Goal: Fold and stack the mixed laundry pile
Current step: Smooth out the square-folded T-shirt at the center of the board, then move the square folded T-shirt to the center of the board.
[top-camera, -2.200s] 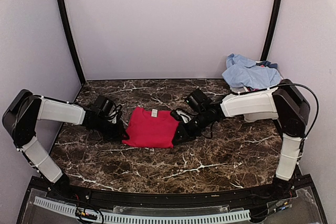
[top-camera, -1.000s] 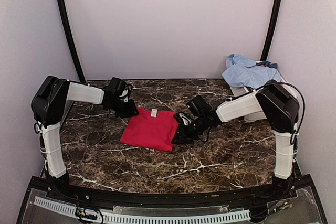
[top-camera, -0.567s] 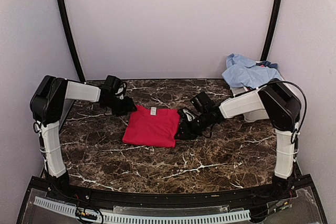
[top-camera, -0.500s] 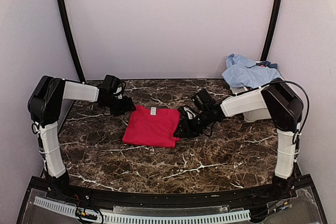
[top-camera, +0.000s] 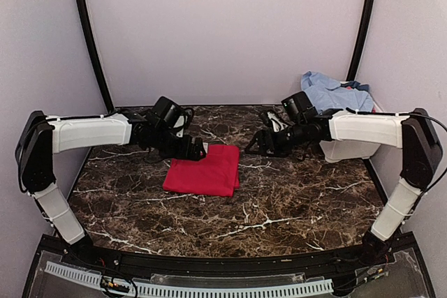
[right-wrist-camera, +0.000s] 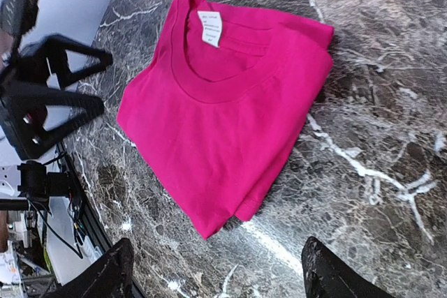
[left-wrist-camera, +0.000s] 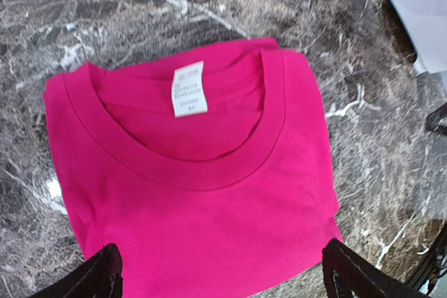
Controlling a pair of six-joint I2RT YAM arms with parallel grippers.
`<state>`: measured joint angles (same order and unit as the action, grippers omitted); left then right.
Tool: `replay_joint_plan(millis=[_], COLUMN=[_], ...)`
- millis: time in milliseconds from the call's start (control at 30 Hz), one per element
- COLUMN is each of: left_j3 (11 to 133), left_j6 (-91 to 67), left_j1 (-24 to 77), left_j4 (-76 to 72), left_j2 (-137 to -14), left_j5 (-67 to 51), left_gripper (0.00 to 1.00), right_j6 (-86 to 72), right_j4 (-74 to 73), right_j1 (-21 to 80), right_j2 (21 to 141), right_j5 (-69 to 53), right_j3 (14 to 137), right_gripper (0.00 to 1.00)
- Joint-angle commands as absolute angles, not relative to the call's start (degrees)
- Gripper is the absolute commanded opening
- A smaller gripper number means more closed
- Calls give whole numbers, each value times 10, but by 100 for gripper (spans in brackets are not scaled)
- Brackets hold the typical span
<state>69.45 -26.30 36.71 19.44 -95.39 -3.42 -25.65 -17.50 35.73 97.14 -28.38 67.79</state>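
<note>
So, the red shirt [top-camera: 204, 170] lies folded; my left gripper [top-camera: 198, 150] and right gripper [top-camera: 253, 147] both gape empty, and the light-blue shirt heap [top-camera: 334, 95] waits unfolded.

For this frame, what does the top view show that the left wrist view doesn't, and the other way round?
Only the top view: both arms in full, the right hand near the red shirt, and the blue shirt heaped far right. Only the left wrist view: the red shirt's collar and white label in full, which the left hand partly hides from above. Both: the folded red shirt flat on the table, the open left hand over it.
</note>
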Motion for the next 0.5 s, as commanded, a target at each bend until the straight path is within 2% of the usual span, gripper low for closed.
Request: replay_joint_plan(millis=[0,233,467], left_j3=[712,768,814], left_j6=[-280,-322,-285], left_j1=[412,434,338], left_j4=[254,293,317], left_j2=[-1009,-1118,-1182], left_j5=[24,59,25], left_gripper=[99,99,99], right_j6=[-237,-235,-235], right_j4=[-196,-184,-171], right_j1=[337,327,321], right_j2=[942,926,904], right_j5=[-270,-274,-281], right_j3=[650,617,594], right_gripper=[82,83,83])
